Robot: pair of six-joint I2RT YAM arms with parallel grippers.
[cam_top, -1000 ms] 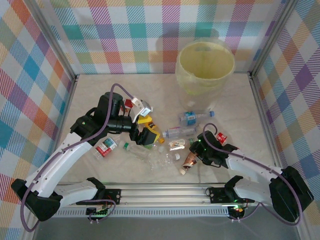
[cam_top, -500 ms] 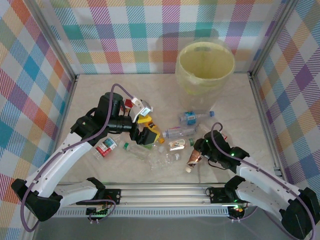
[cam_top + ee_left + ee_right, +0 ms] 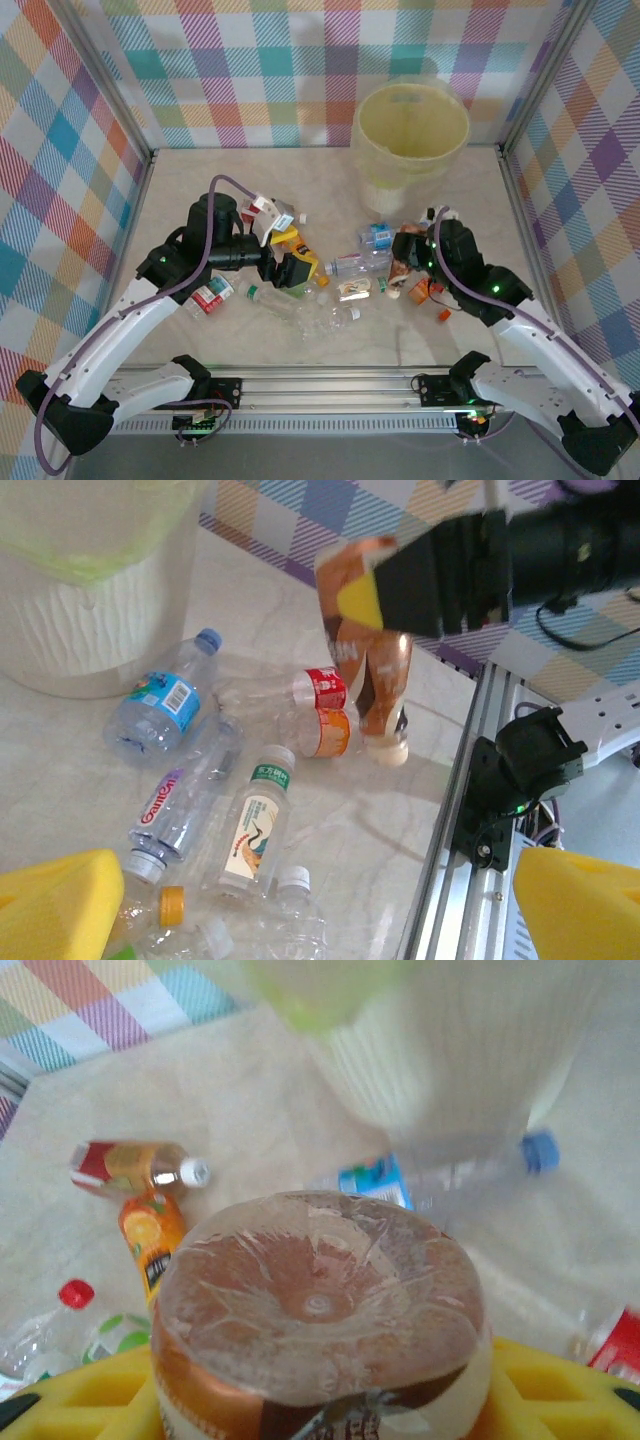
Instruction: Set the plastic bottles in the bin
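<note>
Holding a brown bottle [image 3: 399,278] cap-down, clamped in the right pincer [image 3: 407,262], clear of the table [image 3: 200,190], presumably for carrying to the bin [image 3: 400,170] beyond; with the left pincer [image 3: 293,255] spread apart over the scattered bottles [image 3: 290,305], seemingly ready for another

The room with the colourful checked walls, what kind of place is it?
Probably a robot practice booth: checked walls, two arms bolted to a rail, bottles scattered beside a bin.

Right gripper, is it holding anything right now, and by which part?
Yes: the right gripper clamps a brown-labelled bottle around its body near the base, cap end hanging down. The left gripper is open, holding nothing.
</note>
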